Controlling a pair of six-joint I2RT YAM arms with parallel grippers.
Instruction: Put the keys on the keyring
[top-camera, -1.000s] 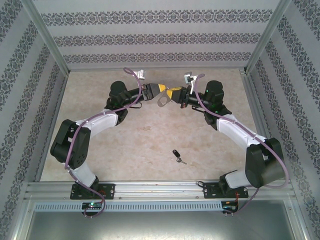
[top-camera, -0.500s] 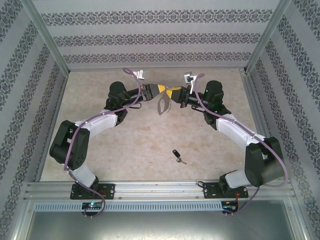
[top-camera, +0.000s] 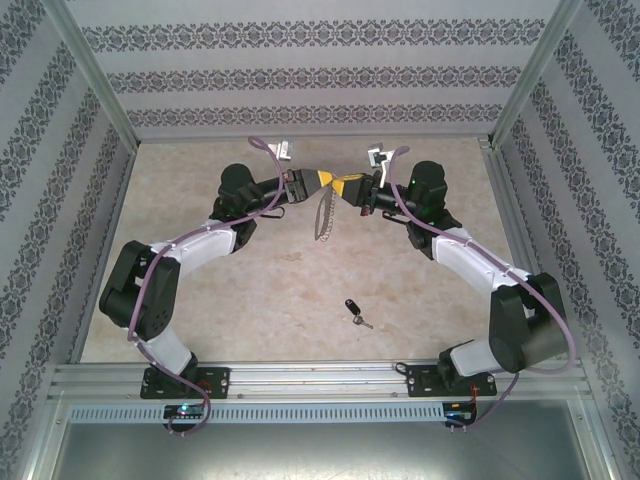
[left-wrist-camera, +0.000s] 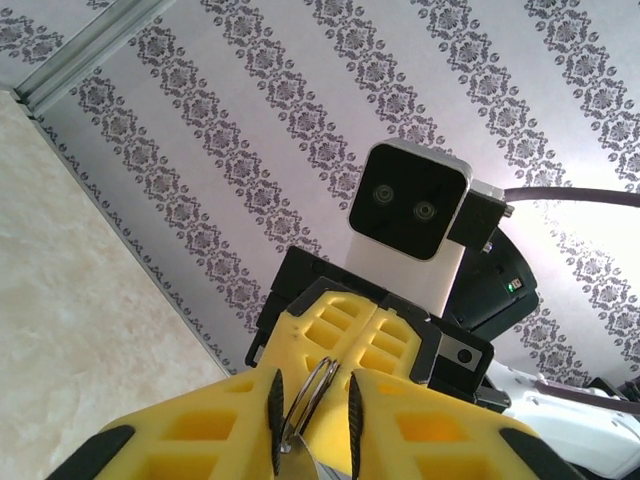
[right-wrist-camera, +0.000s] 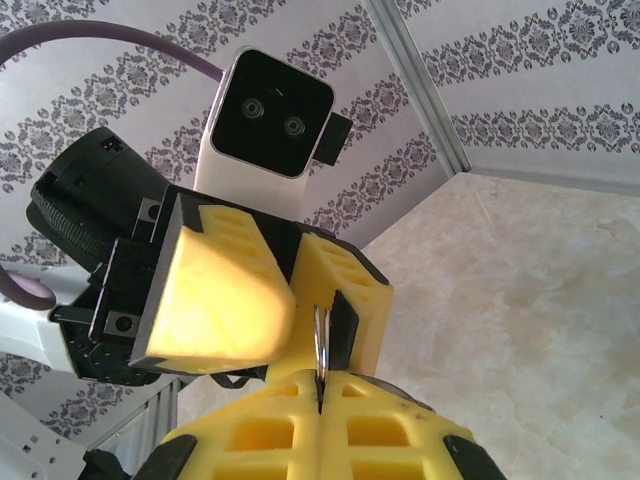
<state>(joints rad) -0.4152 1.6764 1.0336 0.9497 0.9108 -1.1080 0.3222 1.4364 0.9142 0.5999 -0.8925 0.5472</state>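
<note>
My two grippers meet tip to tip above the back of the table. The right gripper (top-camera: 340, 185) (right-wrist-camera: 320, 385) is shut on a thin wire ring of the keyring (right-wrist-camera: 320, 340). The left gripper (top-camera: 323, 180) (left-wrist-camera: 312, 400) has its jaws a little apart around that same ring (left-wrist-camera: 312, 385), which leans on one black pad. The grey keyring (top-camera: 322, 215) hangs edge-on below the fingertips. The key (top-camera: 352, 309), black head and short silver blade, lies alone on the table near the front, apart from both arms.
Patterned walls close the table (top-camera: 250, 270) in at the back and sides. An aluminium rail (top-camera: 320, 378) runs along the near edge by the arm bases. Purple cables loop over both arms.
The keyring has swung from lying flatter to hanging edge-on under the fingertips. The left jaws have narrowed around the ring. Both arms and the key stay put.
</note>
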